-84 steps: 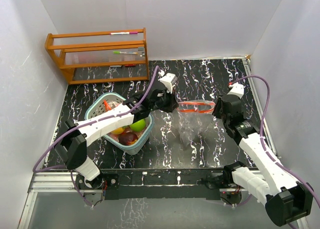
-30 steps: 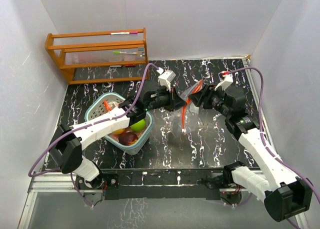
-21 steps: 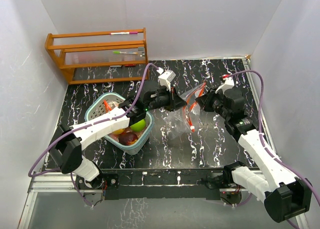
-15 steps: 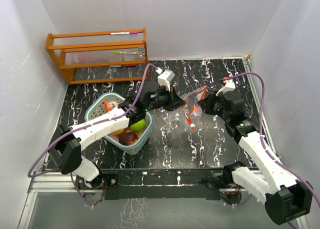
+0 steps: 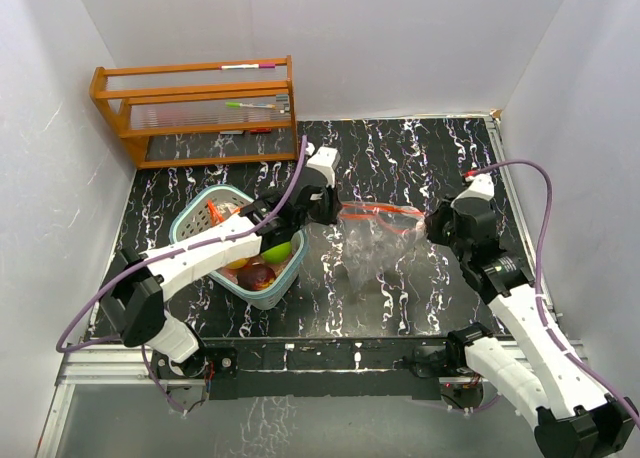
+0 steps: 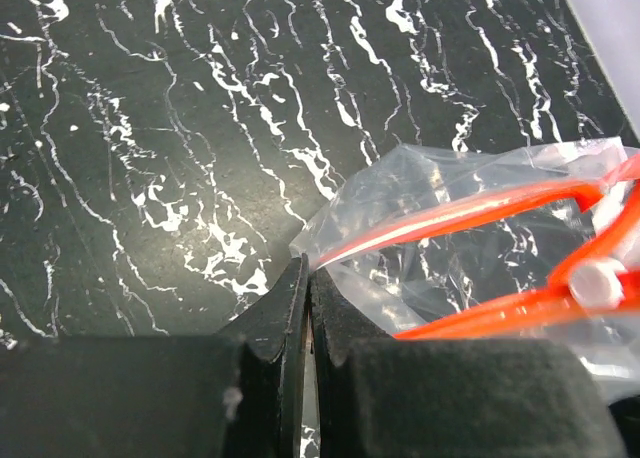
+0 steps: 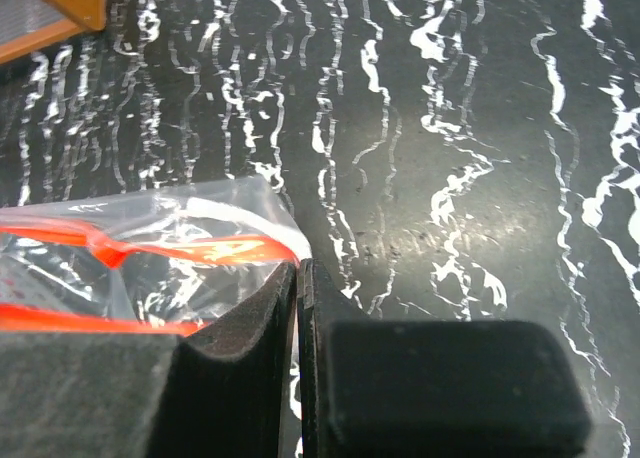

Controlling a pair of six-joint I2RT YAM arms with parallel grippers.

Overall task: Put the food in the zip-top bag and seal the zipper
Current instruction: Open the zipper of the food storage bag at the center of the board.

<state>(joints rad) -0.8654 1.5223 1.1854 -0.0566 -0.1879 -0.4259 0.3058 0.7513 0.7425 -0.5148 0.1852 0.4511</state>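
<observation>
A clear zip-top bag (image 5: 375,248) with an orange-red zipper strip (image 5: 378,215) hangs stretched between my two grippers above the table. My left gripper (image 5: 335,210) is shut on the bag's left top corner (image 6: 330,250). My right gripper (image 5: 432,225) is shut on its right top corner (image 7: 275,240). A white slider (image 6: 592,283) sits on the zipper in the left wrist view. The food, small round fruits, lime green (image 5: 275,249), dark red (image 5: 255,274) and yellow (image 5: 236,261), lies in the pale-blue basket (image 5: 190,218) under my left arm. I see no fruit in the bag.
A wooden rack (image 5: 195,113) with pens stands at the back left against the wall. The black marbled table (image 5: 400,158) is walled in white at the left, back and right. A metal rail (image 5: 300,353) runs along the near edge.
Both grippers have drawn apart, pulling the bag's top from a crumpled raised fold into a straight line. My right gripper swung back to the right.
</observation>
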